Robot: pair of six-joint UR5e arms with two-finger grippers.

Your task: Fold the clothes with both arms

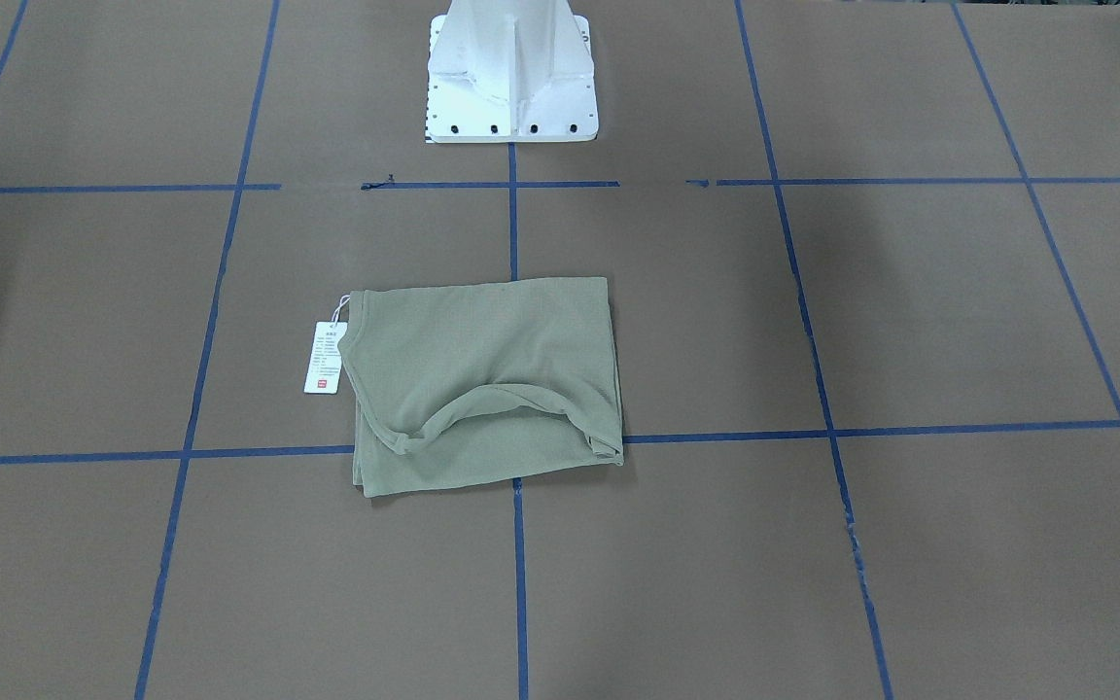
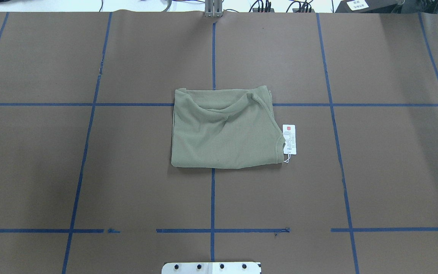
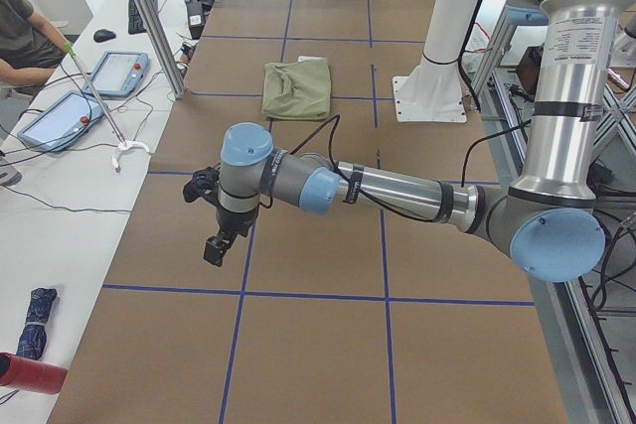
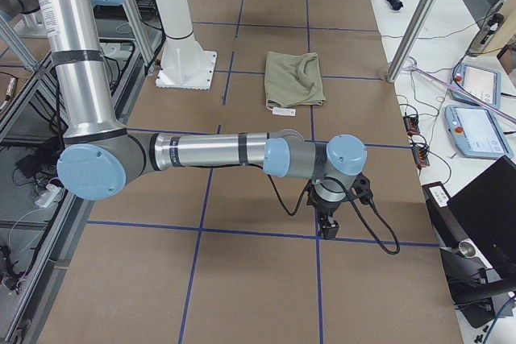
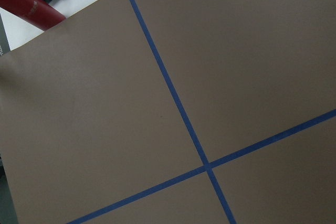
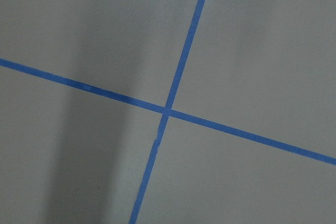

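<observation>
Shirt [image 2: 224, 129], sage green, fine-ribbed knit, folded into a rough rectangle with a curved ridge of fabric along its far edge. It lies flat mid-table in front of the white pedestal [image 1: 511, 78]. Its white paper hang tag [image 2: 289, 139] lies on its string just beside the shirt's edge, on the robot's right. Table [image 2: 89, 171] is covered in matte brown paper, marked into squares with blue tape [image 2: 213, 198]. White side benches carry tablets [image 3: 117, 71] and a red cylinder [image 3: 30, 372]; a person [image 3: 20, 32] sits at one. Left gripper [image 3: 214, 245] and right gripper [image 4: 328, 227] hang over bare paper near opposite table ends, well apart from the shirt. Neither touches anything; cannot tell how far their jaws are open.
</observation>
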